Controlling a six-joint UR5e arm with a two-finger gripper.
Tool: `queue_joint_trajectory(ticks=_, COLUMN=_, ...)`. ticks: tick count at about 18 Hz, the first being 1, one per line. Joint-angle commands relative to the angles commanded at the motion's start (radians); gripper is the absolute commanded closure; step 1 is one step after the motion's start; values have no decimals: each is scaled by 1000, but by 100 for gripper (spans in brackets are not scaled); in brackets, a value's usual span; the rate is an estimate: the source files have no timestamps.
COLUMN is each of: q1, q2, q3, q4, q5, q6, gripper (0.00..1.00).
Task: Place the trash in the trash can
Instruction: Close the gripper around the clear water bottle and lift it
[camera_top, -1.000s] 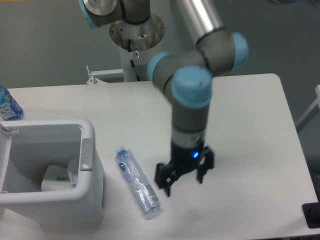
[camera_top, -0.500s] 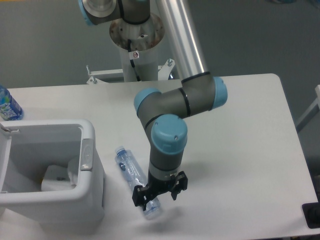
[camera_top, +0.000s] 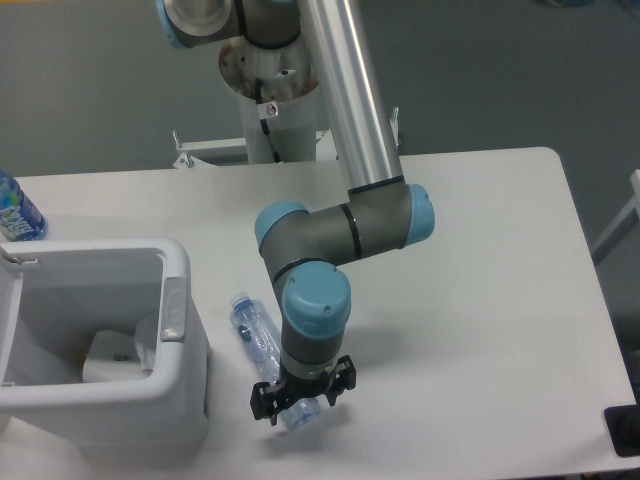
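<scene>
Down and across comes the arm, swinging from well out at the bottle's three o'clock side to right on top of it, and now the gripper (camera_top: 297, 397) sits over the lower end of the flattened bottle (camera_top: 262, 343). Its two black fingers straddle that end, one on either side, spread apart rather than pinched, though from this angle the wrist blocks the contact and I cannot tell if the pads are touching plastic yet.

So where's everything? That bottle lies flat on the white table (camera_top: 480, 300), cap end pointing up toward eleven o'clock, far end under the gripper at about five. The trash can (camera_top: 175, 330) stands just beside it at nine o'clock, lid off, and there's something pale already sitting in the bottom; too washed out to name for sure.

Off at the far ten o'clock corner of the table, an upright bottle with a blue label (camera_top: 14, 212) stands well apart from the action.

This looks like the grasp stage for the bottle. Next, I'd say, the fingers need to close firmly on that thin crushed plastic, which could slip or twist, then lift clear of the rim and carry it over toward nine o'clock above the opening before letting go.
</scene>
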Motion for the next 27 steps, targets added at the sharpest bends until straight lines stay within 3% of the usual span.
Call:
queue_joint_trajectory(ticks=4, q1=0, q2=-5, q3=0, q4=-2, q5=15, q6=-2, gripper=3)
queue_joint_trajectory(ticks=7, q1=0, q2=-3, q3=-3, q4=-2, q5=17, q6=-3, gripper=27)
queue_joint_trajectory(ticks=10, q1=-2, q2=3, q3=-12, q4=0, q5=17, q6=-2, gripper=35)
queue_joint_trajectory(ticks=20, q1=2, q2=38, q3=-18, q4=0, q5=18, q6=14, gripper=40)
queue_joint_trajectory(ticks=23, q1=6, q2=50, q3=-18, q4=0, q5=20, q6=75, gripper=42)
queue_joint_trajectory(ticks=27, q1=75, q2=135, q3=50, q4=5, q5=12, q6=92, gripper=42)
